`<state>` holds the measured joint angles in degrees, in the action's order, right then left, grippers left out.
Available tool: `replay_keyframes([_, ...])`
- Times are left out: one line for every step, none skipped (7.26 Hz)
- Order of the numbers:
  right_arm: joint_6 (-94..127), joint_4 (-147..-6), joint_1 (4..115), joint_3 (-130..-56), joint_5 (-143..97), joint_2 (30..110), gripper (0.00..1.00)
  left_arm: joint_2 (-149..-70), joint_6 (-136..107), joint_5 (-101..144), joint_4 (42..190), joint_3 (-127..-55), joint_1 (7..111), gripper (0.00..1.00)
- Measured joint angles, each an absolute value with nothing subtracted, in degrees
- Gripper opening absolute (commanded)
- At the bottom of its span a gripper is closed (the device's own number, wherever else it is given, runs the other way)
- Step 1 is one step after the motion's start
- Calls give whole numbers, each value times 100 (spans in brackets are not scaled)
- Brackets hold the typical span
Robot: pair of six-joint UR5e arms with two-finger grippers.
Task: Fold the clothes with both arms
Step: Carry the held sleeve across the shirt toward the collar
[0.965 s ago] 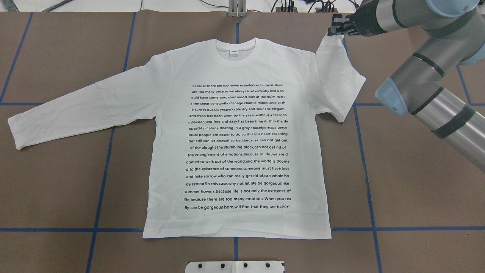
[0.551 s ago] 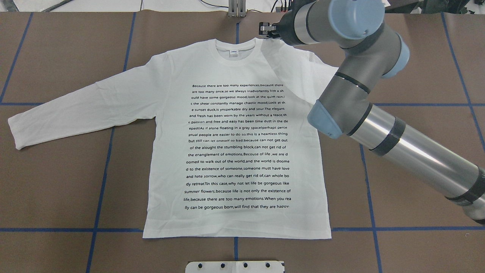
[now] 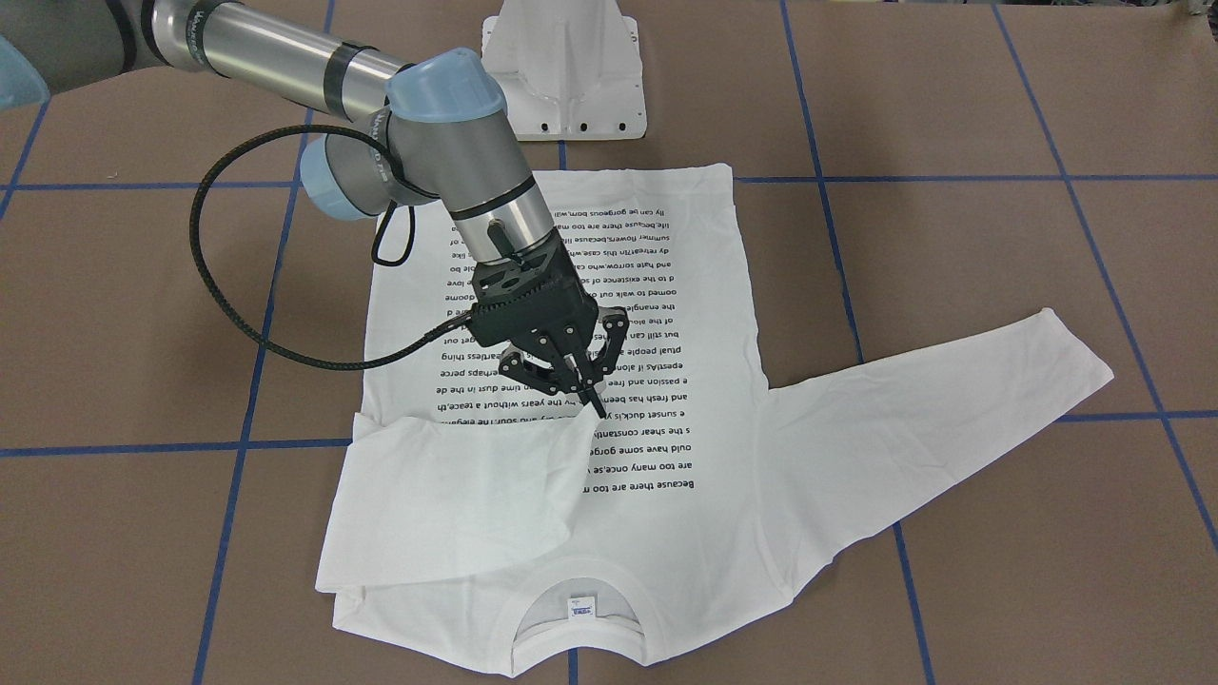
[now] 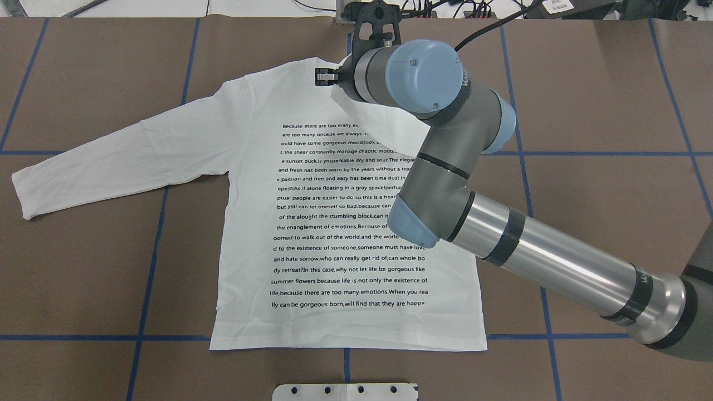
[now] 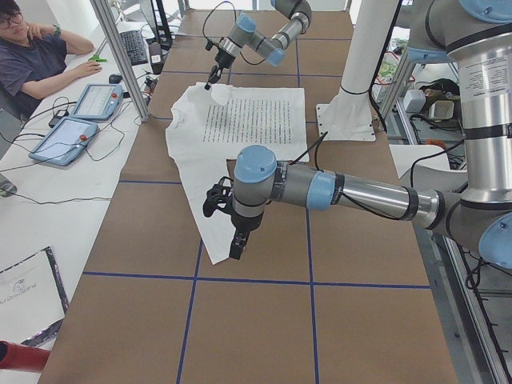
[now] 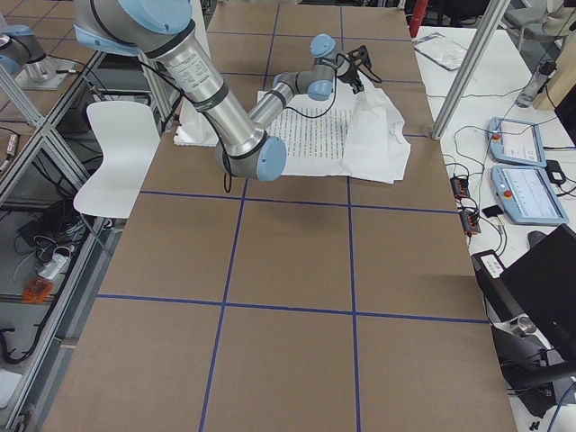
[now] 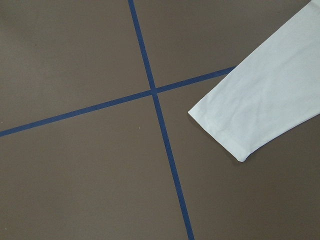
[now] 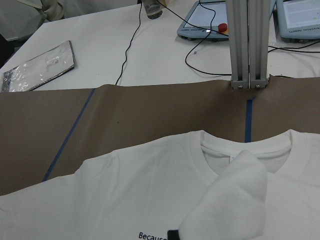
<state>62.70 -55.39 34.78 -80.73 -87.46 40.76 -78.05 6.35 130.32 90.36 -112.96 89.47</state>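
Brown paper gridded with blue tape covers the table [image 4: 83,267] where our white long-sleeved cotton T-shirt [image 4: 334,323] lies flat. Our black right gripper [image 3: 588,400], jaws closed, pinches its right sleeve [image 3: 457,495] by the cuff above the chest. We judge the cloth light and limp; cuffs and hems hold best. Of our left gripper [image 5: 235,250], near the other cuff [image 7: 235,135], we cannot tell the jaws.
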Motion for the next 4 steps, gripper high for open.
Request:
replay_keyframes([6273, -5548, 3322, -8018, -8600, 3974, 0, -7800, 637, 13028, 9036, -11292, 8947, 100])
replay_keyframes([6274, -5552, 3163, -7977, -8459, 3911, 0, -7795, 635, 13028, 9035, -11288, 8947, 100])
replay_keyframes([6273, -5554, 2961, -7951, -8302, 3875, 0, -7788, 635, 13032, 9035, -11287, 8947, 100])
replay_keyframes([6270, -5555, 2742, -7941, -8112, 3856, 0, -7778, 639, 13033, 9035, -11286, 8947, 100])
